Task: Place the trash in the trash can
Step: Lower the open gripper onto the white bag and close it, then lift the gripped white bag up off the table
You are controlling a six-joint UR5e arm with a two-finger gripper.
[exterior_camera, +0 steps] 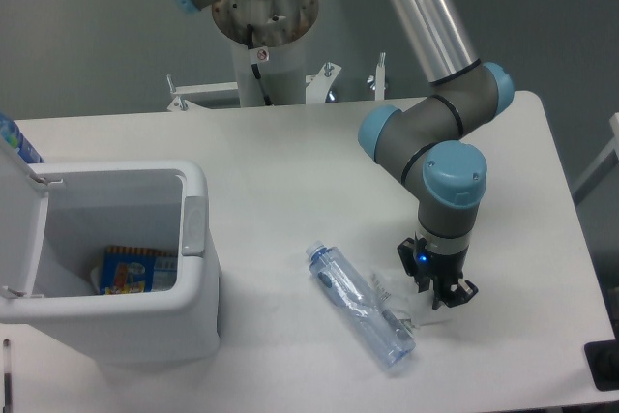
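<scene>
Wrapper [418, 302] under the down-pointing claw [437, 287], fingers apparently clamped on it.

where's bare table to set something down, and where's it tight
Bare: the stretch between the trash can and the bottle, and the back strip before the arm's base. Tight: front right, where the bottle, the wrapper and the gripper crowd together.

Bin [198, 202] mouth open; bottle [363, 306] btwn.
</scene>
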